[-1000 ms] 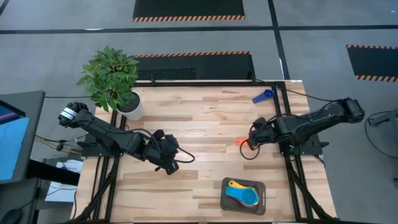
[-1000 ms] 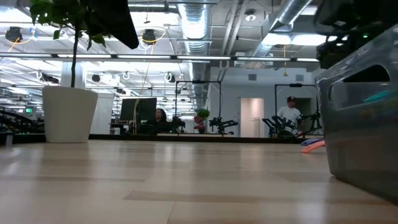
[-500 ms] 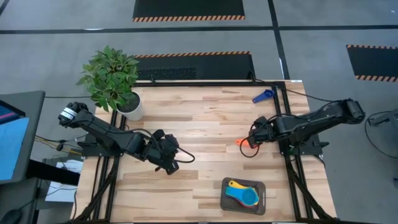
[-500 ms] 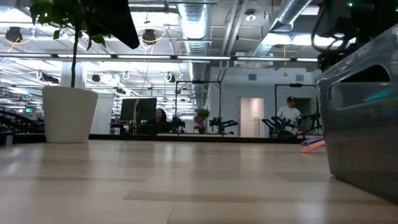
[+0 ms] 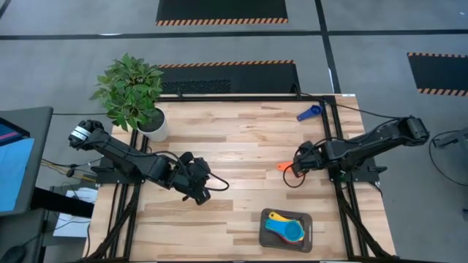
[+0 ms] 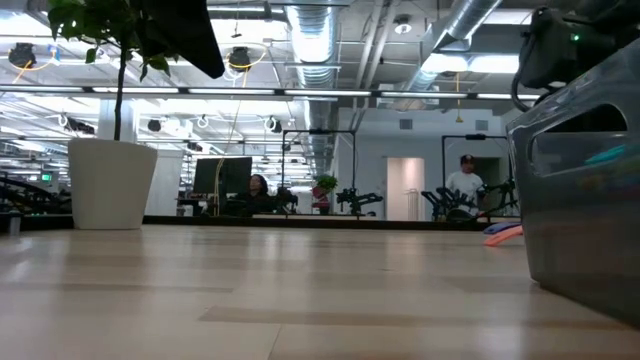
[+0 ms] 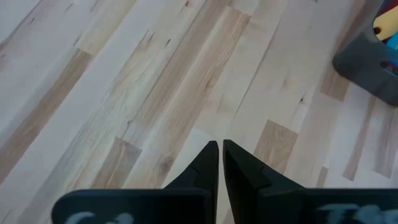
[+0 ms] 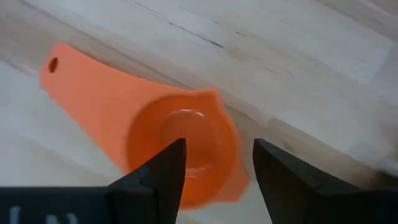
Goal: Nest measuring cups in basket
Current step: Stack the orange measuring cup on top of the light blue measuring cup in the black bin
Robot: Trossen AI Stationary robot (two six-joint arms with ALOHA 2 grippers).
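An orange measuring cup (image 8: 180, 140) lies on the wood, its flat handle (image 8: 74, 78) pointing away from the bowl; the high view shows it (image 5: 282, 166) at the table's right middle. My right gripper (image 8: 217, 165) is open and points down over it, one finger above the bowl and one beside its rim, touching nothing that I can see. The basket (image 5: 265, 232) stands at the near right with yellow and blue cups (image 5: 287, 228) nested inside. A blue cup (image 5: 309, 112) lies at the far right. My left gripper (image 7: 220, 146) hangs shut above bare wood, left of centre (image 5: 201, 196).
A potted plant (image 5: 135, 95) in a white pot stands at the far left corner. The basket's grey wall (image 6: 580, 200) fills the right of the low view. Bare wood lies between the two arms and along the far edge. People and other robots show in the room behind.
My right gripper has sunk toward the orange cup; in the low view the arm has come lower at the top right. The cup and everything else have kept their places.
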